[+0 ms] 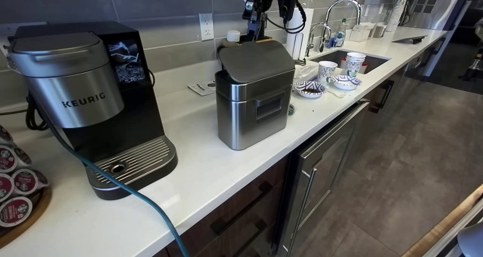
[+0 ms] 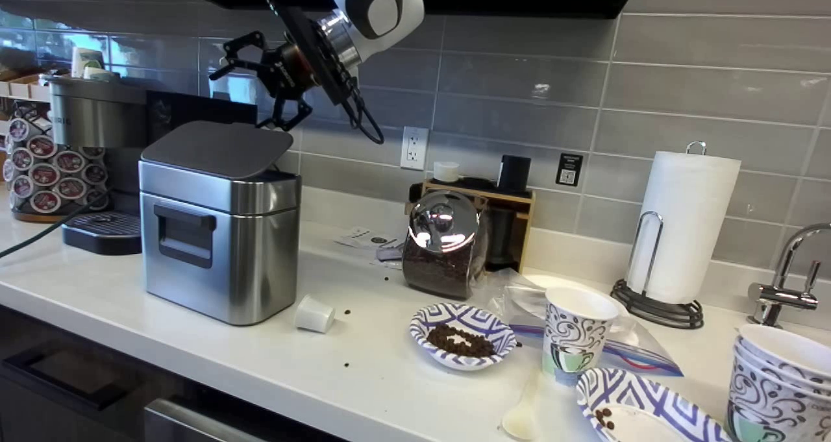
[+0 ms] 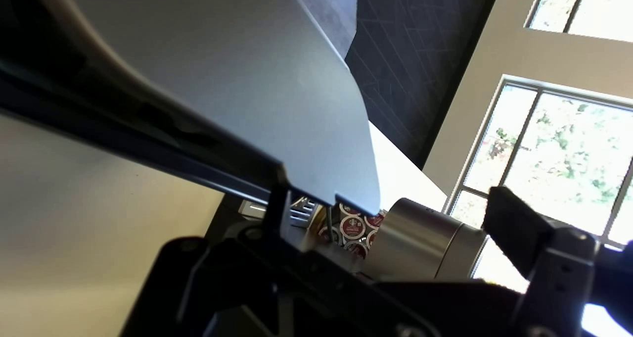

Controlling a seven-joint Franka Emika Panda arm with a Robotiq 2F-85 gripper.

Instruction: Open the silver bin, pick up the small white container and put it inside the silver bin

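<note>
Presently, jaws spread wide apart, partly raised lid of the silver bin close to them, small white cup well below them, lying sideways on the tabletop beside the bin

Brushed silver on the bin, dark grey across its lid; white on the small container. Black on the gripper, teal along the cable. Blue-violet zigzags over white on both bowls; dark swirls above pale green on the white cups. Maroon rimmed with white on the pods.
</note>
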